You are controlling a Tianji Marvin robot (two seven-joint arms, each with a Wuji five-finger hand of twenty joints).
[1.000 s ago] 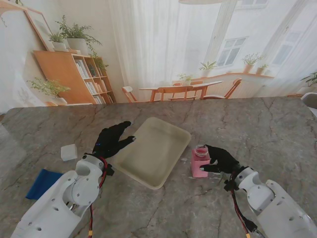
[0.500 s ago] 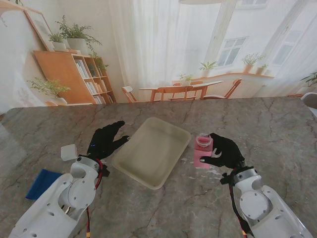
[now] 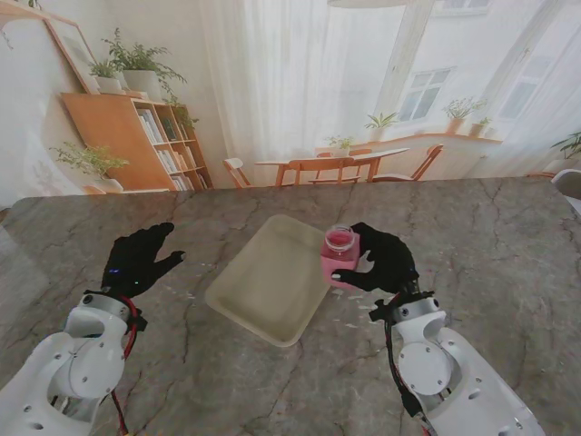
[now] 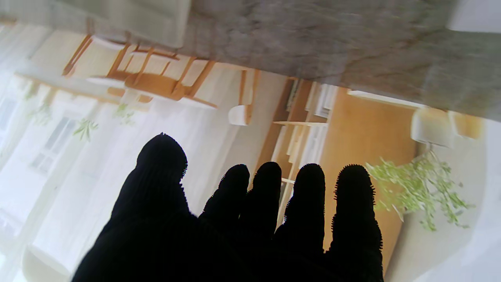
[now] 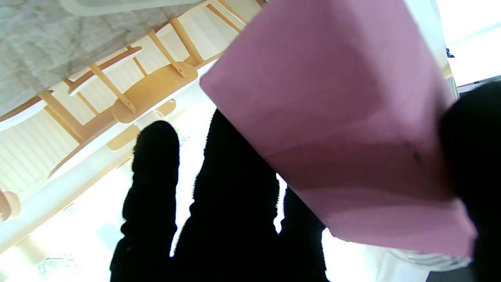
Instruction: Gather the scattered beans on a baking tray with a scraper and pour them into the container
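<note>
So our right hand has its fingers wrapped round the pink container, holding it up off the marble table right at the right-hand edge of the baking tray. The container looks roughly upright from the stand view, clear round mouth on top. In the right wrist view the pink container fills most of the picture, with our black fingers behind it and the thumb on the other side.

Our left hand is off to the left, well apart from the tray, holding nothing, fingers loosely spread with the thumb sticking out toward the tray. The left wrist view shows the same left hand, fingers side by side, thumb apart.

The tray sits at an angle in the middle of the table. We can't make out any beans on it at this size.
</note>
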